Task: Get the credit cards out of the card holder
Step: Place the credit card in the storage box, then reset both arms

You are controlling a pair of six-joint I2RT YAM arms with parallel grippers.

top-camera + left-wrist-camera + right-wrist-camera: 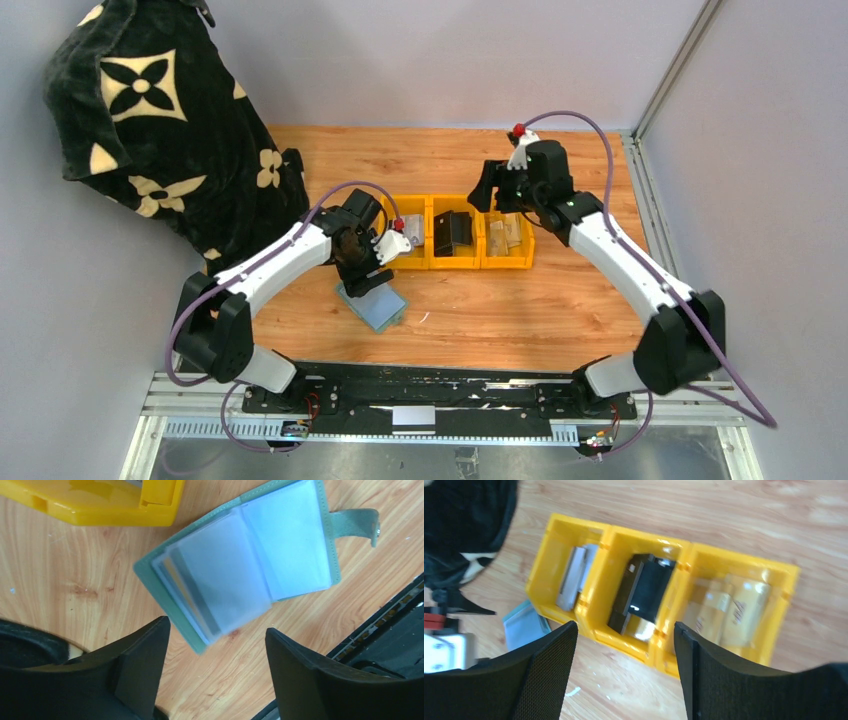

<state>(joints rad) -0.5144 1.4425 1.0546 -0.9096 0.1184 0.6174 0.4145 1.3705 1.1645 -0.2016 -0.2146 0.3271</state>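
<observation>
We see the card holder (280,555) lying open on the table (520,310), at seven o'clock from the yellow bins (462,264), credit cards (194,604) tucked in its clear sleeves. Our left gripper (217,628) hangs over it, jaws wide, holding nothing. Our right gripper (625,626) hovers above the bins, equally wide and empty. More grey cards (573,577) lie in the nine-o'clock bin.

No words or numbers can be read here. The tan notes (744,605) in the yellow bin (785,577) have a dark mark, too blurry to read.
</observation>
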